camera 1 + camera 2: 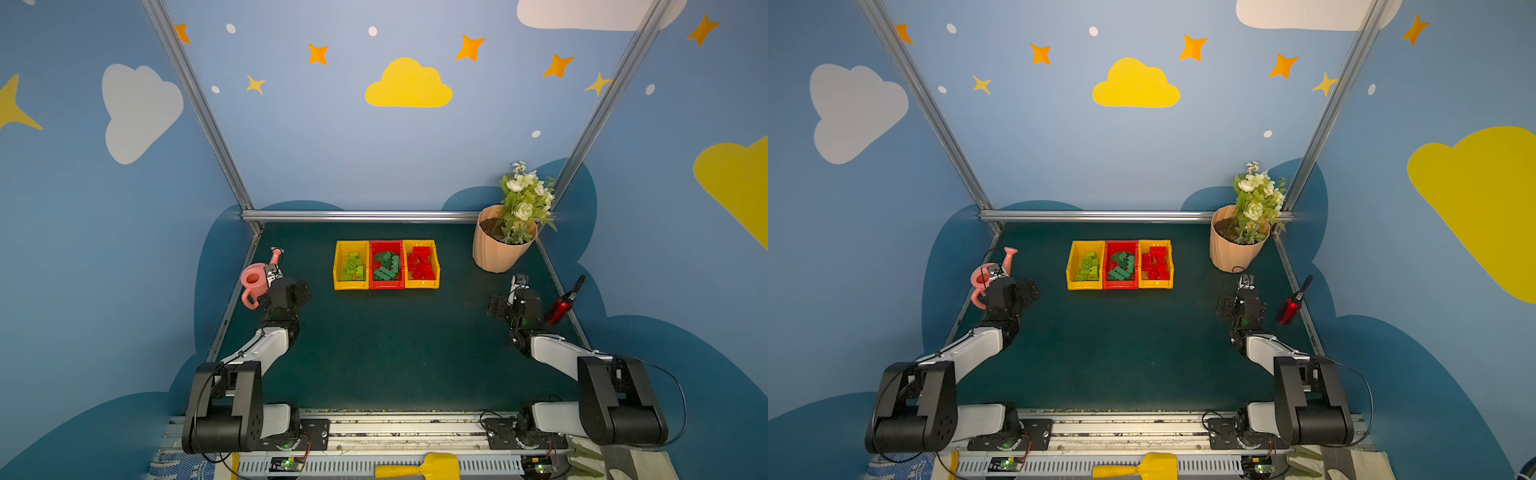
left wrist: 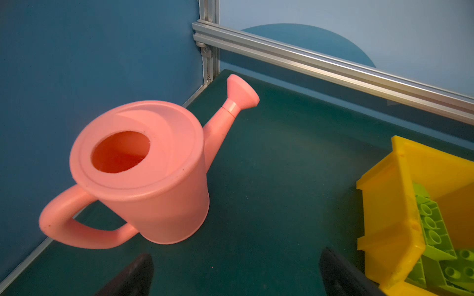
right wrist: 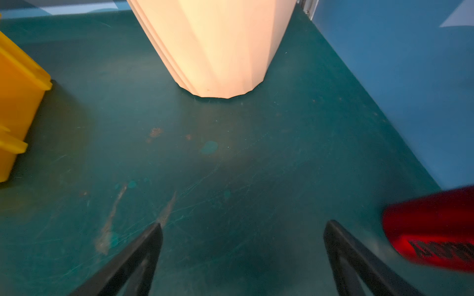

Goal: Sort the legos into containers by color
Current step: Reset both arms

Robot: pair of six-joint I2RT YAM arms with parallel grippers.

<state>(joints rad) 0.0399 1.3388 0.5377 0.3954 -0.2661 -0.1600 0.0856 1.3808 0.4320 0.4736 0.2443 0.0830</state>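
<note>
1. Nearest us, a yellow scoop [image 1: 419, 467] lies on the rail in front of the table [image 1: 395, 353]. Both arm bases are mounted on that rail, one left and one right.
2. Left side, mid-depth: we see the left gripper [image 2: 234, 256] with its jaws spread wide and nothing between them. It sits over bare mat close to the left edge.
3. Just beyond it, a pink watering can [image 2: 143, 166] stands upright by the left wall, spout pointing to the far side.
4. Right side, mid-depth: the right gripper [image 3: 243, 224] also has its jaws wide apart with nothing in them, over scuffed mat.
5. A red-and-black tool [image 1: 561, 305] lies just right of that gripper, along the right table edge.
6. Further back, centre: three bins stand in one row, side walls touching.
   - The left yellow bin [image 1: 351, 286] holds the lime legos [image 1: 352, 266].
   - The red bin [image 1: 386, 285], in the middle, holds the dark green legos [image 1: 386, 266].
   - The right yellow bin [image 1: 422, 285] holds the red legos [image 1: 420, 264].
7. We see every visible brick inside a bin, one colour per bin, loosely piled.
8. Far right corner: a peach ribbed flower pot [image 1: 498, 253] stands upright with white flowers. It is well apart from the bins.
</note>
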